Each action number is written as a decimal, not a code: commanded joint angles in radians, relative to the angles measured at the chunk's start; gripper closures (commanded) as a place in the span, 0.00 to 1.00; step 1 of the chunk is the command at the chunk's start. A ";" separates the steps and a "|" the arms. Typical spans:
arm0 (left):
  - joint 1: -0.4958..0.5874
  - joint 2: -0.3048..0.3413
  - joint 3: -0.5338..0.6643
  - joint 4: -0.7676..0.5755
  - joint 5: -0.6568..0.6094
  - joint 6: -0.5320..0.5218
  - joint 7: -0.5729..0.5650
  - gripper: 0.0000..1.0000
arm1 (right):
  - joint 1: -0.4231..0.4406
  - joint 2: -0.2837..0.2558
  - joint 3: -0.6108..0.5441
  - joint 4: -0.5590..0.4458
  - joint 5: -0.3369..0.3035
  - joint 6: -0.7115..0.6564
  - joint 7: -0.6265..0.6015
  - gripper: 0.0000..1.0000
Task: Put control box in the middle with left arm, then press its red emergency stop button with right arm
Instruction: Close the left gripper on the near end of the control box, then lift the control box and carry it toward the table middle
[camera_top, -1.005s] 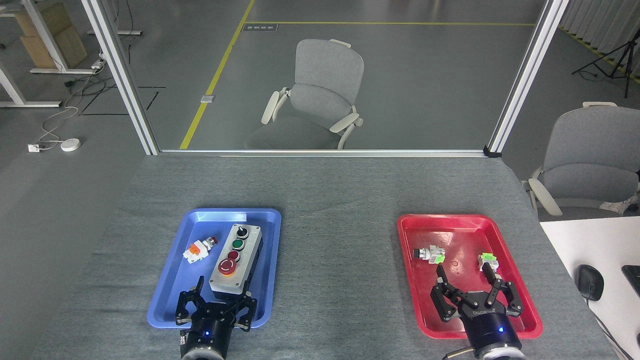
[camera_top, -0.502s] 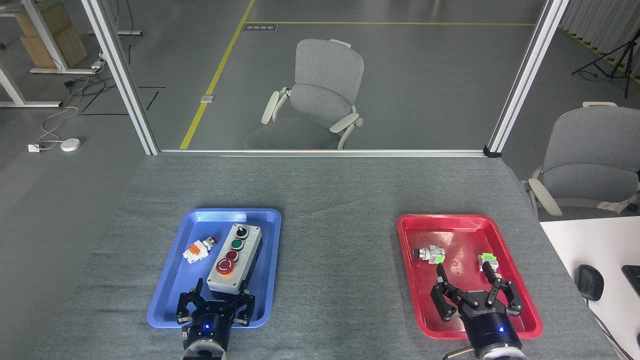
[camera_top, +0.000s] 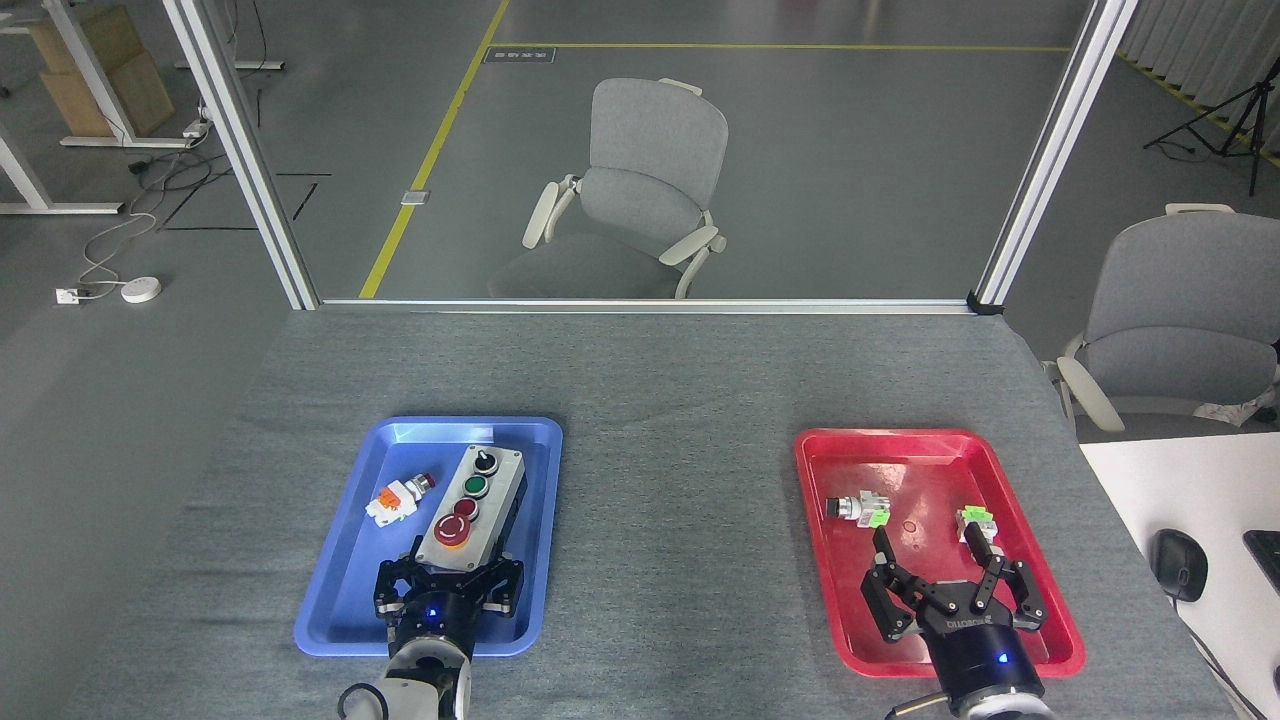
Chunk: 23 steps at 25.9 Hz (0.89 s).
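Note:
The control box (camera_top: 480, 497), with a light grey face and black base, lies lengthwise in the blue tray (camera_top: 335, 570) at the left. Its red emergency stop button (camera_top: 451, 530) with a yellow collar sits at the near end. My left gripper (camera_top: 452, 574) is open at that near end, with a finger on each side of the box; contact with the box is not discernible. My right gripper (camera_top: 935, 560) hovers open over the near part of the red tray (camera_top: 930, 448), holding nothing. The middle (camera_top: 675, 510) of the grey cloth table lies between the two trays.
A small orange-white switch with a red cap (camera_top: 398, 497) lies in the blue tray left of the box. Two small green-white switch parts (camera_top: 858, 510) (camera_top: 975, 522) lie in the red tray. A white desk with a black mouse (camera_top: 1178, 565) adjoins at the right.
My left gripper has moved forward, from just short of the box to straddling its near end. The box has barely moved. The right gripper has stayed still.

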 joint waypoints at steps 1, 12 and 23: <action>-0.023 -0.003 -0.003 0.008 0.001 -0.016 0.001 0.08 | 0.001 0.000 0.000 0.000 0.001 -0.001 0.000 0.02; -0.024 0.025 0.004 -0.007 0.009 -0.195 0.000 1.00 | 0.001 0.000 -0.011 0.000 0.001 -0.004 0.000 0.02; -0.011 0.029 0.002 -0.268 0.196 -0.183 -0.002 1.00 | 0.001 -0.001 -0.015 0.000 0.001 -0.004 0.000 0.02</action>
